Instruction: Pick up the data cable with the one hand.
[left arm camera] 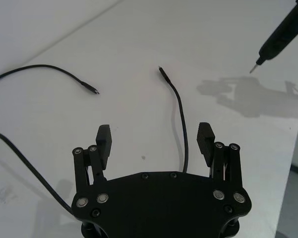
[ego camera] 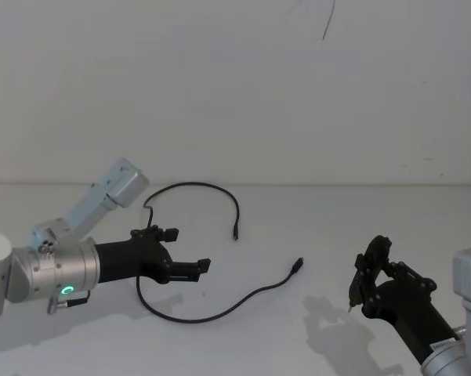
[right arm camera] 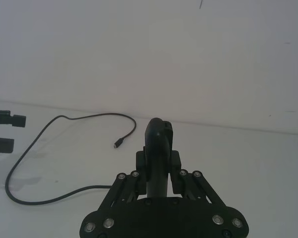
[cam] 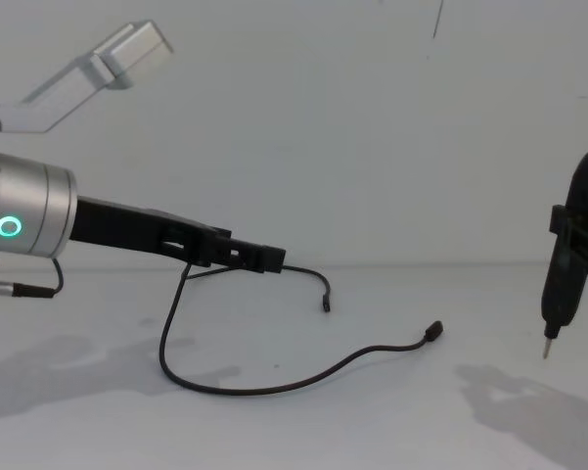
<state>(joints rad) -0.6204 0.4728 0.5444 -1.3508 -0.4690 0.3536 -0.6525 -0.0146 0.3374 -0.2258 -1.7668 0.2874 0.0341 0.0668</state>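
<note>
Cable [ego camera: 194,184]: lies flat on the table [ego camera: 313,219], left of the middle. It has no single straight axis and runs as a loose open S. The far loop arcs close to the table's far edge and comes down to one plug [ego camera: 235,235], which points toward the near edge. From the loop's left end the cord bends back toward the near edge. It then sweeps rightward in a shallow curve to the second plug [ego camera: 298,264], which points right and slightly toward the far edge. The two plugs lie near each other but apart.

Appearance: thin, black and limp, of even thickness, with a small dark plug at each end. No kinks or knots seen.

Left gripper [ego camera: 186,251]: reaches in from the table's left side, raised off the surface over the cable's left bend, pointing right. Its fingers [left arm camera: 206,141] are spread wide, with nothing between the pads. In the left wrist view the cord passes on the table under the gap, nearer one finger. No contact with the cable can be confirmed.

Right gripper [ego camera: 368,278]: toward the near right corner, well apart from the cable. Its fingers are closed around a slim black tool [cam: 567,274], whose metal tip points down, just clear of the table.
</note>
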